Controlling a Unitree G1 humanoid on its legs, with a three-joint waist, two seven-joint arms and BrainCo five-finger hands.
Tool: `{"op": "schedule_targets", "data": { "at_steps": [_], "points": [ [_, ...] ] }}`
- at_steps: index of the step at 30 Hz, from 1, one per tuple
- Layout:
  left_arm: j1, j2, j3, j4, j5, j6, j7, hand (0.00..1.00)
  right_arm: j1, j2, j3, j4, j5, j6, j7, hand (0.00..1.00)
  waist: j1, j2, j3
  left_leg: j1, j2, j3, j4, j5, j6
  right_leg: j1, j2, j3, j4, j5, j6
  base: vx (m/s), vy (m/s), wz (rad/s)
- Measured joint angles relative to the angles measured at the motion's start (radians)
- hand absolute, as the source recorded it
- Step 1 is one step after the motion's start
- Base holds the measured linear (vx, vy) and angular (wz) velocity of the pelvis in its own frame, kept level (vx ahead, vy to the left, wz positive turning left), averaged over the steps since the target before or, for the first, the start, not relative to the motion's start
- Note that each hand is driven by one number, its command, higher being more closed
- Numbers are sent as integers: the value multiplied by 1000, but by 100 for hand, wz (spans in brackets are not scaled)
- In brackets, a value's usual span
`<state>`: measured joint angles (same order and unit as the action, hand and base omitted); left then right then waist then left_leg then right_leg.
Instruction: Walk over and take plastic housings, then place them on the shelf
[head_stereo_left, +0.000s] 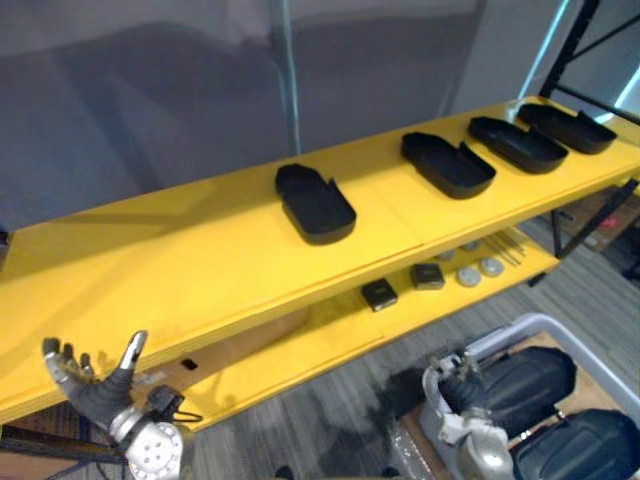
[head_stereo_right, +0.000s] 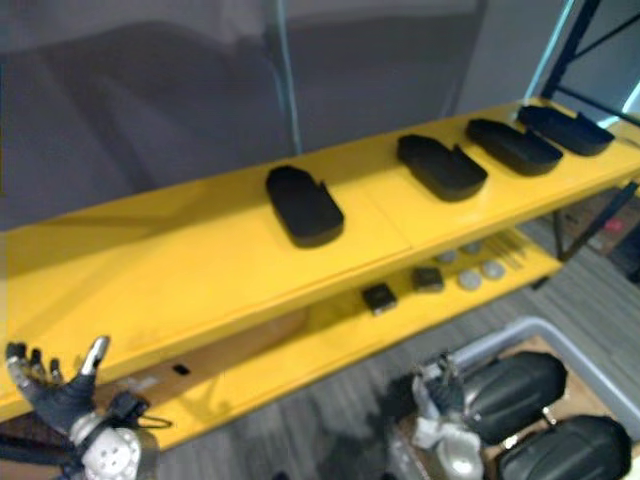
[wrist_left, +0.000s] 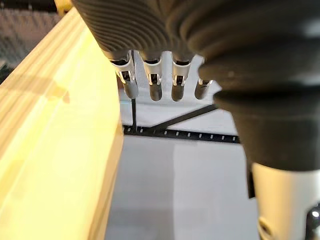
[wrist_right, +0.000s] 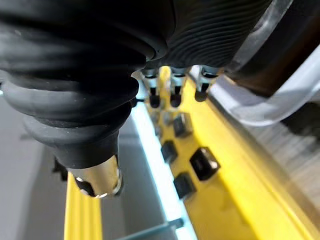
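Several black plastic housings lie in a row on the yellow shelf's top board; the nearest is at the middle, others run toward the far right. More black housings sit in a grey bin at the lower right. My left hand is open at the lower left, just in front of the shelf edge, fingers spread and holding nothing. My right hand hangs at the bin's left end, beside the housings there, fingers straight and empty.
The lower yellow board carries small black boxes and silver discs. A dark shelf frame stands at the right end. Grey carpet lies between the shelf and the bin. A grey wall rises behind the shelf.
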<state>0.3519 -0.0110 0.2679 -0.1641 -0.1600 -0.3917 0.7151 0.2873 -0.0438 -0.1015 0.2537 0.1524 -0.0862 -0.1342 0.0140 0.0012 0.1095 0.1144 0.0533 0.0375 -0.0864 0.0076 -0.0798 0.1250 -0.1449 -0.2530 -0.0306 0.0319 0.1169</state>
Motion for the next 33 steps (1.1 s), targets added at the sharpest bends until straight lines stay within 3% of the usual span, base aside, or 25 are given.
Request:
{"op": "schedule_targets", "data": {
  "at_steps": [10, 16, 22, 26, 29, 33],
  "points": [
    [0, -34, -6, -15, -31, -5, -27, 0, -27, 14, 17, 46, -20, 0, -21, 0, 4, -14, -10, -10, -19, -28, -2, 4, 5, -2, -16, -25, 23, -16, 10, -2, 13, 10],
    [0, -37, -15, -71, -27, -5, -81, 0, -27, 14, 11, 47, -20, -18, -66, 0, 1, -18, -7, -13, -23, -12, -1, 3, 8, -21, -27, -15, 34, -16, 10, 2, 10, -6],
    [-12, -28, -10, -93, -32, -7, -142, 0, -31, 16, -5, 43, -19, -26, -86, 0, 1, -55, 16, -11, -27, 43, 0, -4, 17, -67, -28, 36, 70, -14, 11, -21, 18, -26],
    [-53, -15, -6, -91, -37, -8, -142, 0, -63, 16, -1, 35, -31, -27, -82, 0, 1, -75, 29, -11, -20, 96, 5, -12, 23, -117, -21, 69, 106, -7, 1, -53, -8, -42],
    [-96, 9, -4, -91, -37, -10, -127, 0, -67, 16, -4, 14, -30, -67, -73, 0, -2, -81, 34, -12, -12, 124, 5, -14, 24, -109, -6, 72, 49, 23, -10, -13, -33, -29],
    [-121, -3, -7, -92, -38, -9, -110, 0, -54, 14, -28, -48, -27, -95, -36, 0, -6, -66, 45, -10, -6, 119, 5, -16, 21, -88, 3, 65, 12, 29, -14, 30, -36, 1]
  ]
}}
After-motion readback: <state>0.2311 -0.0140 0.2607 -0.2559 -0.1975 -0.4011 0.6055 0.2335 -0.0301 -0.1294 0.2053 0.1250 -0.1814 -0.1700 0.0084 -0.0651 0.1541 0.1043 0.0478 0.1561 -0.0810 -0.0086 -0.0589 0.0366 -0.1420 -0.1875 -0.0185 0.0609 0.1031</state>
